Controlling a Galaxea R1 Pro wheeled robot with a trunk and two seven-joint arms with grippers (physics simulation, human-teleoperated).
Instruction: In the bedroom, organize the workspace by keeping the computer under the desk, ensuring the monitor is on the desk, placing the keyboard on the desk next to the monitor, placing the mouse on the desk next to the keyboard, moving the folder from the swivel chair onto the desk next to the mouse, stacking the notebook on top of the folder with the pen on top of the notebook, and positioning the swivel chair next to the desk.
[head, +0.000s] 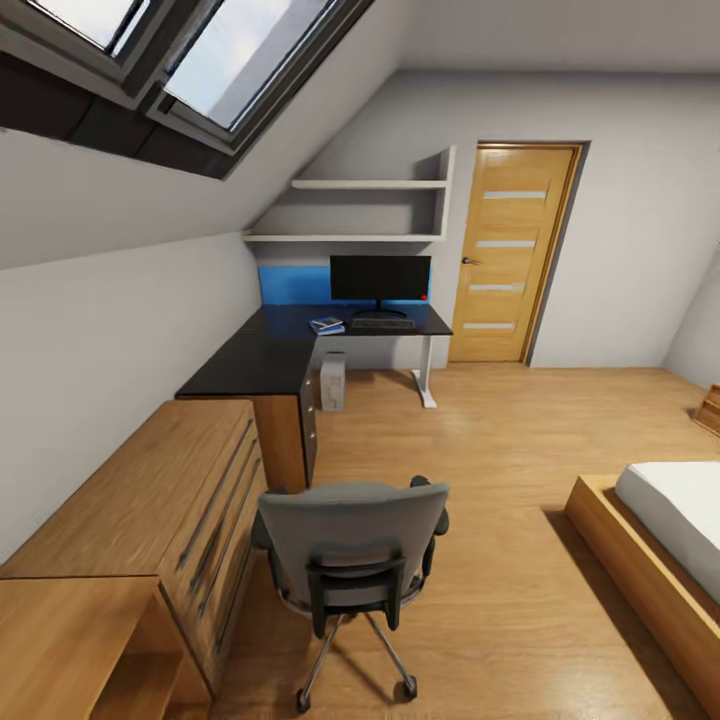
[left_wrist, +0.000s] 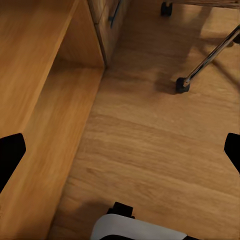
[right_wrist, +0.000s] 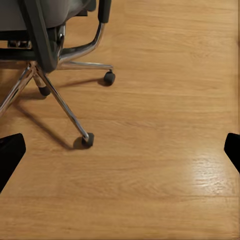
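While I'm parked well back from the counter, here's my read of the job.
Counter: far end of the bedroom, under the sloped ceiling, black top with a blue back panel.
Monitor: upright on the counter, so I'd call that done.
Keyboard: lying just in front of the monitor's stand; looks placed.
Computer: on the floor beneath the counter, in its spot.
Folder stack: something blue with a darker thing on top sits left of the keyboard; too small to sort folder from notebook, or to find the pen.
Mouse: too small for me to pick out from here.
Swivel chair: right in front of me, back turned my way, well apart from the counter, beside the wood drawer unit. That's the step left, I reckon.
Left jaws: spread wide, holding nothing, over bare floor.
Right jaws: spread wide too, empty, chair castors near.
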